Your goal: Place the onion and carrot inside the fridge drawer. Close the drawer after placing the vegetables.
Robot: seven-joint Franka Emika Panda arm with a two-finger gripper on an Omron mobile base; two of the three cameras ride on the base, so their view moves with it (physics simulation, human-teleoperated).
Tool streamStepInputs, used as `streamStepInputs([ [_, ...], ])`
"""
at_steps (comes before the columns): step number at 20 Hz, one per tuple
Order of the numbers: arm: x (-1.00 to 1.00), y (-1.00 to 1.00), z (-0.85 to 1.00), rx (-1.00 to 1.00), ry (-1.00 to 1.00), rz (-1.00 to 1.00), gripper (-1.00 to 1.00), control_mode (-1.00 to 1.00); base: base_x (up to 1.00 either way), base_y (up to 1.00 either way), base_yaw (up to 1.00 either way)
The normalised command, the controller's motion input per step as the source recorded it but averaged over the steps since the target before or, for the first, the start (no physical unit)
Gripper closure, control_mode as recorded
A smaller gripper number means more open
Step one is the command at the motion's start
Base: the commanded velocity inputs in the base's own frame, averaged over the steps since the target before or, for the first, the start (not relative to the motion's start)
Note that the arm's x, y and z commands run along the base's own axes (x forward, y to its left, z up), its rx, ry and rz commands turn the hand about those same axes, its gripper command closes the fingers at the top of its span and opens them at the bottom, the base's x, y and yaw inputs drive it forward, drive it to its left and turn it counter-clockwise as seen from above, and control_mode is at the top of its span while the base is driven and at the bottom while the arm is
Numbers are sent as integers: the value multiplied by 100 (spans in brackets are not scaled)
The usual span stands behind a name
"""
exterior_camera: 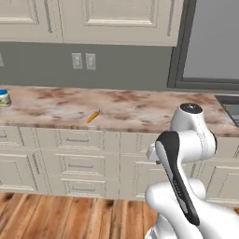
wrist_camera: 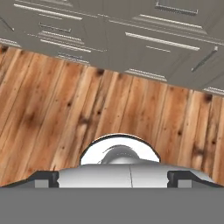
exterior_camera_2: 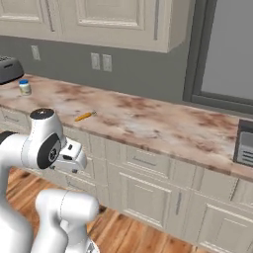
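Carrot (exterior_camera: 93, 116) lies on the marble counter (exterior_camera: 135, 109), right of what looks like a blue-lidded jar (exterior_camera: 4, 98); gripper (wrist_camera: 113, 178) jaws spread wide, empty, over the wood floor (wrist_camera: 52, 118).

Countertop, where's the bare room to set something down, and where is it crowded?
The countertop is mostly bare: a wide patch lies between the carrot and the sink at its right end, and another between the carrot and the small blue-lidded jar. The toaster crowds the far left.
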Motion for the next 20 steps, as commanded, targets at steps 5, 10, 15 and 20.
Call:
streamStepInputs([
  [5,0,0,0,0,0,0,-100,100,77,100,-15],
  [10,0,0,0,0,0,0,-100,100,100,100,-22],
  [15,0,0,0,0,0,0,-100,100,90,99,-28],
  [20,0,0,0,0,0,0,-100,100,63,66,-31],
])
